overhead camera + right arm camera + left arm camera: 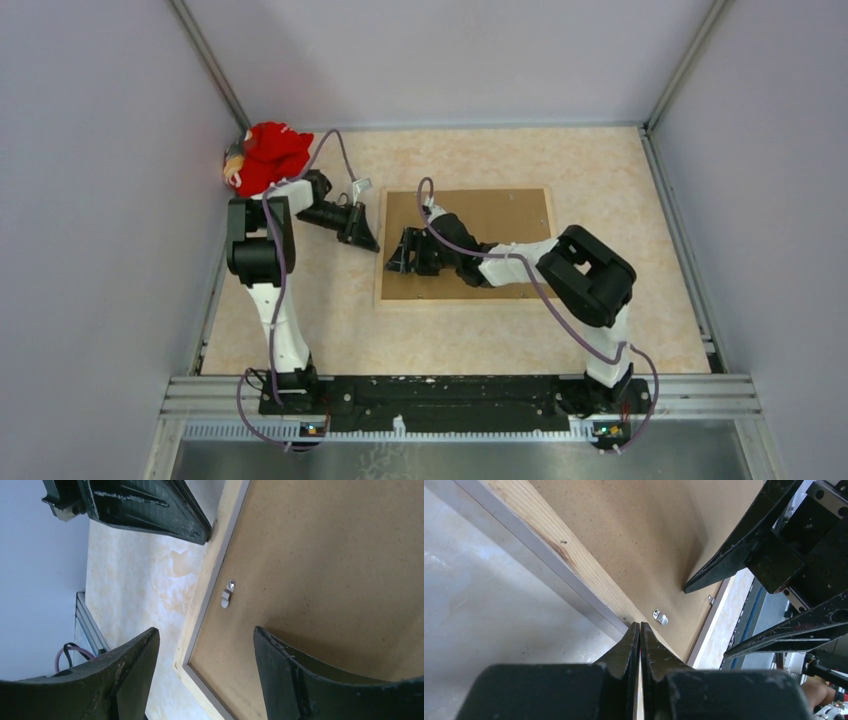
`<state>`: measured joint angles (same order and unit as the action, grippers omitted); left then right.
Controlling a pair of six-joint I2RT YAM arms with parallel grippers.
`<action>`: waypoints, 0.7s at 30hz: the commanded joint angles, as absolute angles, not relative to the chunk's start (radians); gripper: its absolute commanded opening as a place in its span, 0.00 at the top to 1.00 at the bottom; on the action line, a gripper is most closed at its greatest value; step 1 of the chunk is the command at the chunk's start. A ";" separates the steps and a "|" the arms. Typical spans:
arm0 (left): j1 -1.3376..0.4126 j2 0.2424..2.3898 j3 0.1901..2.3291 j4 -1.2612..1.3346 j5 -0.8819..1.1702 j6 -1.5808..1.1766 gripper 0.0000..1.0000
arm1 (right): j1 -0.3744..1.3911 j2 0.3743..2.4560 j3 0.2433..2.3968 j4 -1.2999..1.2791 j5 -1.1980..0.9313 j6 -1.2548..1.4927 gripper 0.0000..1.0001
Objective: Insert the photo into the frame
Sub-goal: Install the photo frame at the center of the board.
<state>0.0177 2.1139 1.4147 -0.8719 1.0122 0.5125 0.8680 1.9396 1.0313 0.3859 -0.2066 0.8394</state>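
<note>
Middle of the table (pixel 480 340), your frame (pixel 460 301) lies face-down with its light wood rim up, and the brown backing board (pixel 500 215) sits inside it. A small metal turn clip (pixel 227 592) rests on the board just beside the left rim. Your right fingers (pixel 130 675) hang over that left part of the board, spread wide, nothing held between them. Your left fingers (pixel 624 650) are pressed together, nothing visible between them, tips right at the wood of the left rim, near the clip. Off in the far-left corner sits a red plush toy (pixel 268 155).
</note>
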 commanded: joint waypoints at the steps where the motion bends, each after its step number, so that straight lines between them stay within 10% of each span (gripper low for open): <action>1: 0.016 2.129 1.399 -0.808 0.960 0.500 0.92 | 0.873 1.980 1.102 0.452 -0.226 0.852 0.31; 21: 0.014 2.116 1.384 -0.797 0.954 0.497 0.96 | 0.897 2.073 1.182 0.420 -0.272 0.876 0.32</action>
<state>0.0185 2.1143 1.4021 -0.8486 1.0176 0.4686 0.8829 2.0472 1.1355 0.4343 -0.2623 0.8761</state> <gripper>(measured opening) 0.050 0.684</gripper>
